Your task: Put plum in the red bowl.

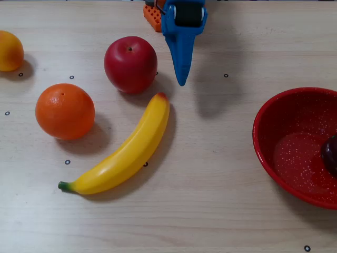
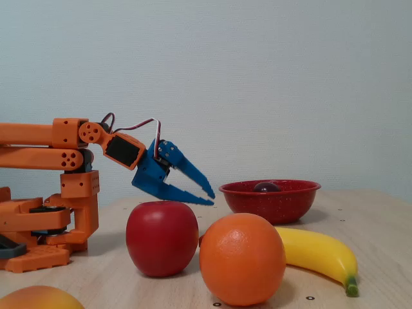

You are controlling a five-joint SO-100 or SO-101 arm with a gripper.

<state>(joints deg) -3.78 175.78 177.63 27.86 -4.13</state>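
Note:
The dark plum (image 1: 330,154) lies inside the red bowl (image 1: 274,118) at the right edge of the overhead view. In the fixed view only the plum's top (image 2: 266,187) shows above the rim of the bowl (image 2: 277,206). My blue gripper (image 2: 210,198) hangs low over the table, just left of the bowl and behind the apple, apart from both. Its jaws stand a little apart with nothing between them. From overhead the gripper (image 1: 182,80) points down the picture, right of the apple.
A red apple (image 1: 130,64), an orange (image 1: 65,110) and a banana (image 1: 124,150) lie left of centre. A yellow-orange fruit (image 1: 8,50) sits at the far left. The orange arm base (image 2: 45,225) stands at the left of the fixed view.

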